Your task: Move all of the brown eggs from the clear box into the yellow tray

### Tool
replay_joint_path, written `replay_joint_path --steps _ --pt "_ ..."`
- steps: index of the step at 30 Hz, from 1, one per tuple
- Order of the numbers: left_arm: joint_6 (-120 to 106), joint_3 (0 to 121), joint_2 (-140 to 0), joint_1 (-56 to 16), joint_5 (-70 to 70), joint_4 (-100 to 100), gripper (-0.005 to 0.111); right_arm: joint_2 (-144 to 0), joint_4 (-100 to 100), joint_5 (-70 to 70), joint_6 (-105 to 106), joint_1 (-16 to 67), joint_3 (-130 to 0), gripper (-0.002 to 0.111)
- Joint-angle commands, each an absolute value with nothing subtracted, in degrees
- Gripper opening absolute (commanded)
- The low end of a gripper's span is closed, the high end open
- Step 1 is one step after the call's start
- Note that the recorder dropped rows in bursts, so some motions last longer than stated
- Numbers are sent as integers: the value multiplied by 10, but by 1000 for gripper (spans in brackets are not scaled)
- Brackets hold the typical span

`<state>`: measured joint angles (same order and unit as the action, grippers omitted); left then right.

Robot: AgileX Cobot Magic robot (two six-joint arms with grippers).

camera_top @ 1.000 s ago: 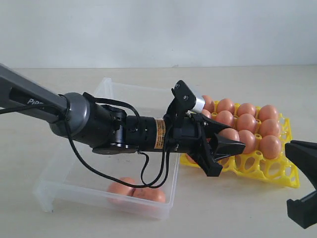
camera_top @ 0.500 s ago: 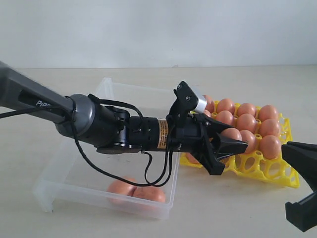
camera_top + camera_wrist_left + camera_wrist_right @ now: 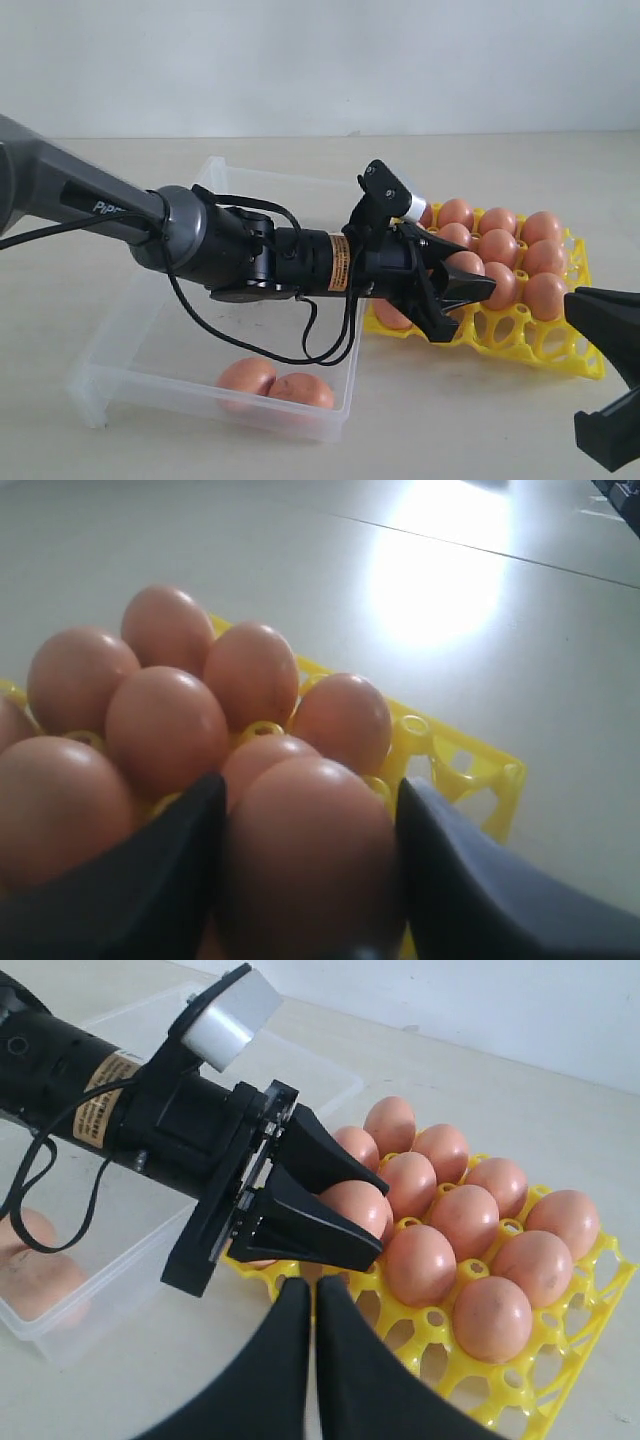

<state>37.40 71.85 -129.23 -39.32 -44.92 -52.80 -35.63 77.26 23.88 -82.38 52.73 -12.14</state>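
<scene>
Shifted slightly rightward since a second ago, the left gripper (image 3: 372,1218) is seen over the near-left part of the yellow tray (image 3: 545,345), its fingers clamped on one brown egg (image 3: 300,820). That egg is held just above the tray's cups. Other brown eggs (image 3: 520,255) are seated in the tray's far rows. Two more (image 3: 270,380) are left at the near wall of the clear box (image 3: 150,340). The right gripper (image 3: 312,1360) is closed, empty, near the tray's right.

Ext. side-on — wrist cams near, share yellow tray (image 3: 535,342).
</scene>
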Motion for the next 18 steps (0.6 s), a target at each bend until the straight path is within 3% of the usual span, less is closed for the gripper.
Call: replay_joint_path --steps 1,18 --pt "361 722 -1294 -391 -450 -521 4 -353 774 236 -817 526 -125 0" --pt "334 723 -1294 -391 -448 -649 4 -353 774 234 -817 526 -125 0"
